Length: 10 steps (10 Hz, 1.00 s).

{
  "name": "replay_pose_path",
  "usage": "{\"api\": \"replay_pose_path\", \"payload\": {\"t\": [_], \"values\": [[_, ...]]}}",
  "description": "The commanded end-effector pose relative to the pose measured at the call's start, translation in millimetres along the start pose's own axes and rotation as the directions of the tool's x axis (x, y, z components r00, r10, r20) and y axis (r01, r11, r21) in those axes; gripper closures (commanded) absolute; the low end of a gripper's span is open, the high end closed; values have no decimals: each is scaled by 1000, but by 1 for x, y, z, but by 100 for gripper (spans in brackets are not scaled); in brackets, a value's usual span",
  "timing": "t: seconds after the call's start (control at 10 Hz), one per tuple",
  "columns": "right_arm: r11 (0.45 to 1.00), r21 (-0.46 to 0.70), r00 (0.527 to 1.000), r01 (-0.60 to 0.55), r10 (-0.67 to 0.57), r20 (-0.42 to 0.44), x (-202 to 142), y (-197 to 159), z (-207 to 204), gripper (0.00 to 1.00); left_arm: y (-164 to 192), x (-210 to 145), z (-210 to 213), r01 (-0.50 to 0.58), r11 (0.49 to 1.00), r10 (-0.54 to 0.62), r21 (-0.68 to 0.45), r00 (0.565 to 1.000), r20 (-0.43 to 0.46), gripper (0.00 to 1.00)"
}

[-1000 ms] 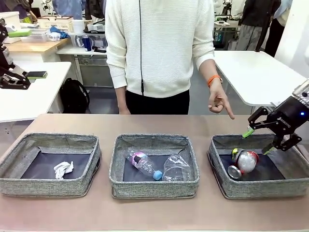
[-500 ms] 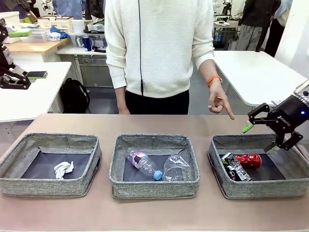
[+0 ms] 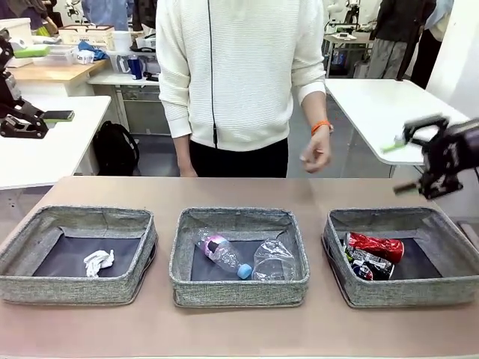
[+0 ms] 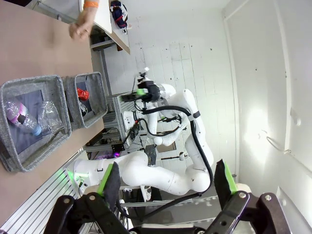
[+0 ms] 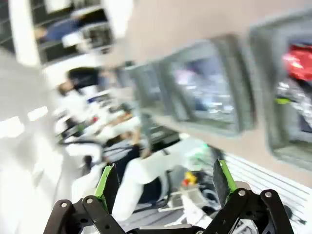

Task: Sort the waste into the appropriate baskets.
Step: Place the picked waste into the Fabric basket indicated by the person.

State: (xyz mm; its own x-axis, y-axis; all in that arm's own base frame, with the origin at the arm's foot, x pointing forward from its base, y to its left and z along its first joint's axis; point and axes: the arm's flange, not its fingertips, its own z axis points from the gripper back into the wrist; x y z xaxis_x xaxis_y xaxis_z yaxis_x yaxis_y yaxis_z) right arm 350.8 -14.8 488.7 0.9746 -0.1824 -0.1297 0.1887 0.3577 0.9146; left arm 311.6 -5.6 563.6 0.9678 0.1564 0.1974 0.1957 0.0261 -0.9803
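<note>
Three grey baskets sit in a row on the table. The left basket (image 3: 22,247) holds a white paper wad (image 3: 98,262). In the middle basket (image 3: 182,254) lie a clear blue-capped bottle (image 3: 222,254) and a clear plastic cup (image 3: 273,260). A red can (image 3: 376,245) and a dark can (image 3: 367,266) rest in the right basket (image 3: 449,250). My right gripper (image 3: 408,161) hangs open and empty, raised above and behind that basket, blurred (image 5: 165,183). The left gripper (image 3: 52,84) stays open and empty at the far left, high off the table (image 4: 166,178).
A person in a white sweater stands at the far side, one hand (image 3: 317,154) held above the table's far edge. White side tables stand behind on both sides. Bare tabletop runs in front of the baskets and between them.
My right gripper opened fully, then rose and drew back to the right, away from the right basket. The cans tumbled and settled in it. The person's pointing hand pulled back.
</note>
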Motion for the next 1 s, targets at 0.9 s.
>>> {"api": "replay_pose_path", "payload": {"t": [0.9], "values": [[793, 518, 921, -322, 389, -23, -48, 58, 2, 0, -2, 0, 1, 13, 1000, -13, -22, 1000, -3, 0]]}}
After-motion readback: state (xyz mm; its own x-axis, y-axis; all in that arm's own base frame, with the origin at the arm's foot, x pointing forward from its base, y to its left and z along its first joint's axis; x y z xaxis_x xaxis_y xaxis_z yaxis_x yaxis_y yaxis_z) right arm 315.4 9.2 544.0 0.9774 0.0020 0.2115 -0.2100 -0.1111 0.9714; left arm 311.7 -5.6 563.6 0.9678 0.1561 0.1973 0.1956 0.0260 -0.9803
